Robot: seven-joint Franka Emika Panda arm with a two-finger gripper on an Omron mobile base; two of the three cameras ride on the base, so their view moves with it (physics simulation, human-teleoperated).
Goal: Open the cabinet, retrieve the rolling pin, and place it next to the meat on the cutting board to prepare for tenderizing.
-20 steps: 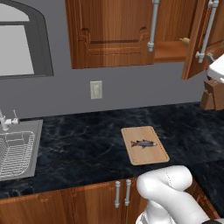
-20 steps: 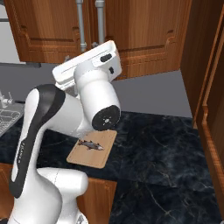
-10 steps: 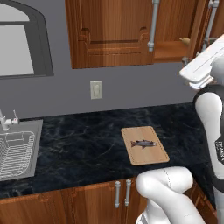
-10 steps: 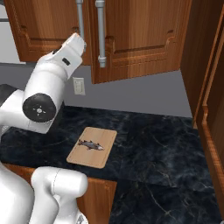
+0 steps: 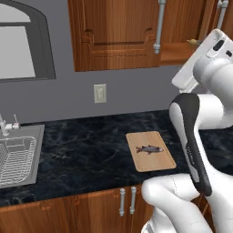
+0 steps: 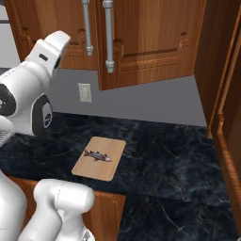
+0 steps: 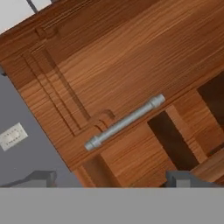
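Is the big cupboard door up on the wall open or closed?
Open. One cabinet door swings out from the wall, and the hand view shows dark space inside behind its edge.

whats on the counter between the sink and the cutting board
Nothing: in the left base view the dark counter lies bare between the sink and the cutting board. The meat is on the board itself.
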